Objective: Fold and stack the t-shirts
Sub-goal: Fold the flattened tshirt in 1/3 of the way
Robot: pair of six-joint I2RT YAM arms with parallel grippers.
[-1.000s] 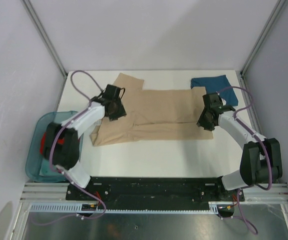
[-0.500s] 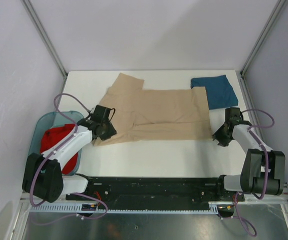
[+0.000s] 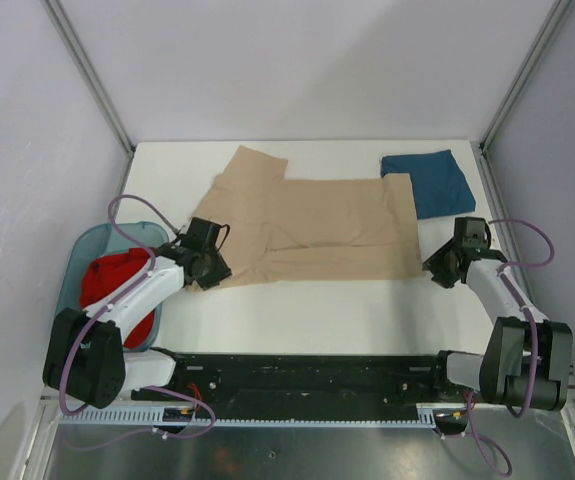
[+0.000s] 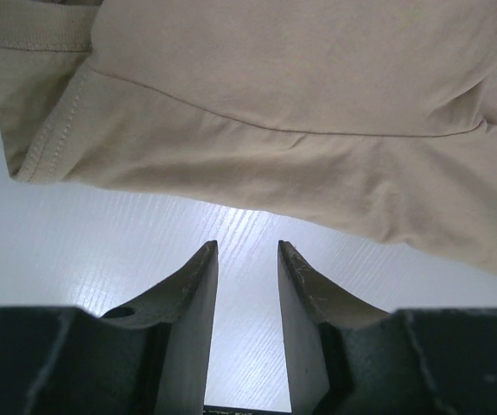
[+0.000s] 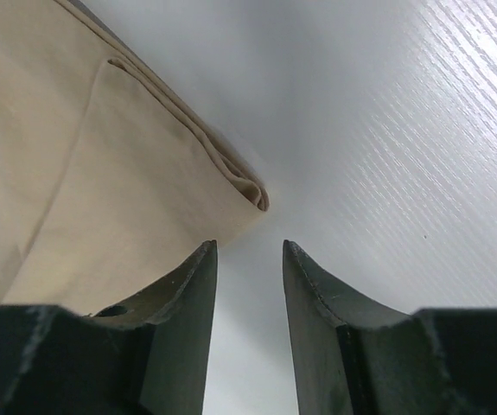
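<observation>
The tan t-shirt (image 3: 312, 225) lies spread flat in the middle of the table, one sleeve toward the back left. A dark teal t-shirt (image 3: 429, 182) lies folded at the back right. A red t-shirt (image 3: 117, 285) sits in the bin on the left. My left gripper (image 3: 215, 268) is low at the tan shirt's near left corner. In the left wrist view it (image 4: 246, 246) is open over bare table, the shirt's edge (image 4: 257, 164) just ahead. My right gripper (image 3: 435, 266) is beside the near right corner. In the right wrist view it (image 5: 248, 246) is open, with the layered cloth corner (image 5: 231, 186) just ahead.
A translucent teal bin (image 3: 79, 255) stands on the table at its left edge and holds the red shirt. White table (image 3: 317, 310) shows between the tan shirt and the arms' black base rail (image 3: 297, 375). Grey walls close in the back and sides.
Both grippers have drawn back off the tan shirt toward me, the left to its near left corner, the right out past its near right corner. The shirt lies still.
</observation>
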